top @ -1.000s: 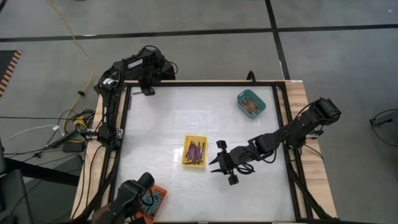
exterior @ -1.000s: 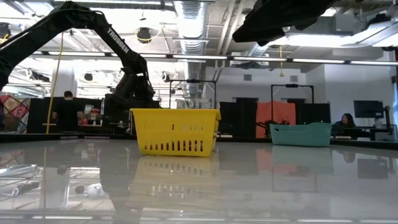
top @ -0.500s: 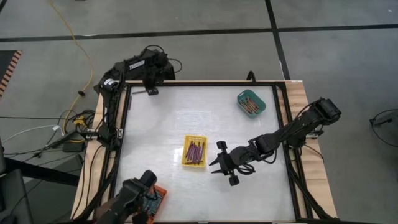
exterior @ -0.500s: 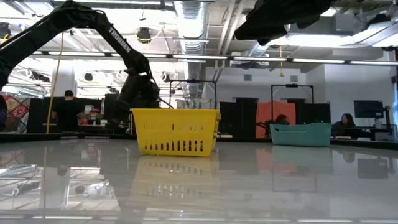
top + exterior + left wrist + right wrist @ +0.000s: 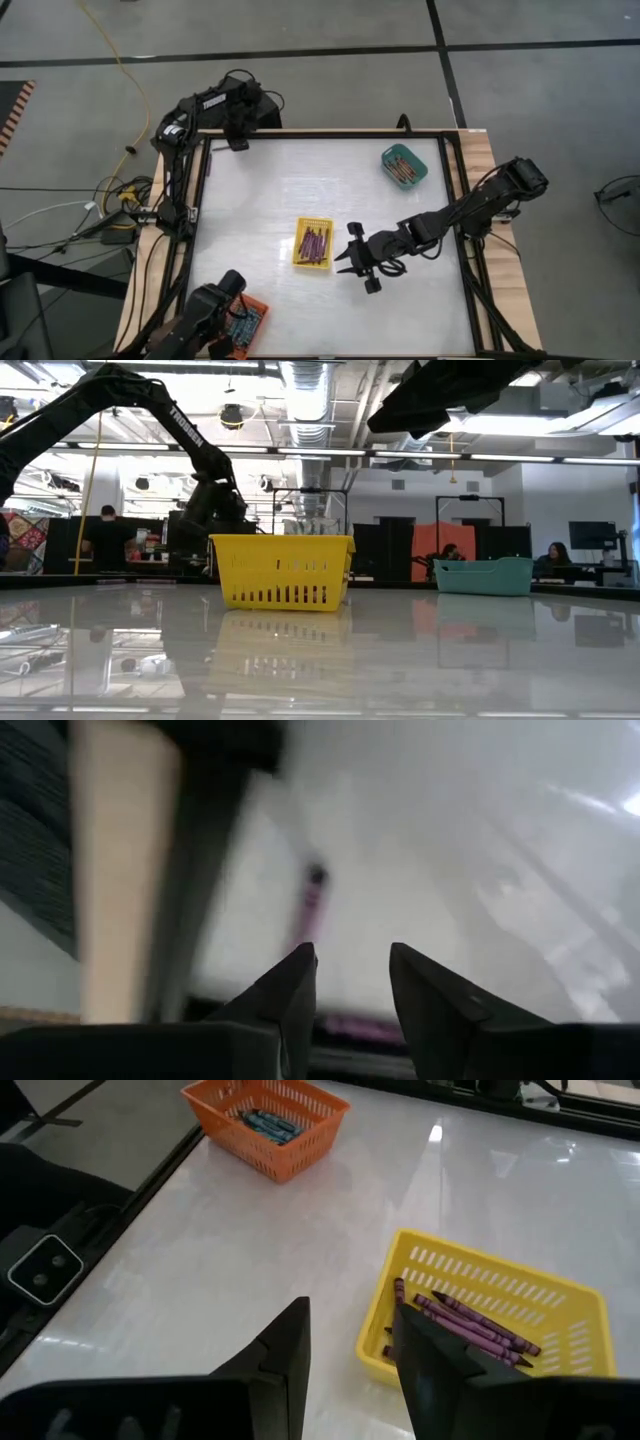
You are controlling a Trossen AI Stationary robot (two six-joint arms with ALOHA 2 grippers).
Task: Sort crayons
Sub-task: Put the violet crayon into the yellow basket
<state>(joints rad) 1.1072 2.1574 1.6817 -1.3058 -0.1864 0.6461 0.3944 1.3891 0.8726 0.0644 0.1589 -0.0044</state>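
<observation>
My left gripper (image 5: 234, 143) (image 5: 350, 965) hovers open at the table's far left corner. In its blurred wrist view a purple crayon (image 5: 308, 910) lies on the white table ahead of the fingers, near the frame rail. My right gripper (image 5: 350, 260) (image 5: 350, 1340) is open and holds nothing, just right of the yellow tray (image 5: 312, 243) (image 5: 490, 1330), which holds several purple crayons (image 5: 470, 1325). The orange tray (image 5: 265, 1120) holds bluish crayons. The teal tray (image 5: 404, 165) holds reddish ones. My left gripper has a purple blur (image 5: 350, 1025) low between its open fingers. I cannot tell whether it touches them.
A dark bulky shape (image 5: 212, 312) overlaps the orange tray (image 5: 248, 322) at the near left corner. A black frame (image 5: 200, 200) runs round the white table top. In the low view, people sit at desks (image 5: 555, 555) in the room beyond the table.
My left gripper has swung a little toward the table's right at the far left corner, then back toward the left. My right gripper has edged slightly toward the far edge beside the yellow tray. The trays have stayed put.
</observation>
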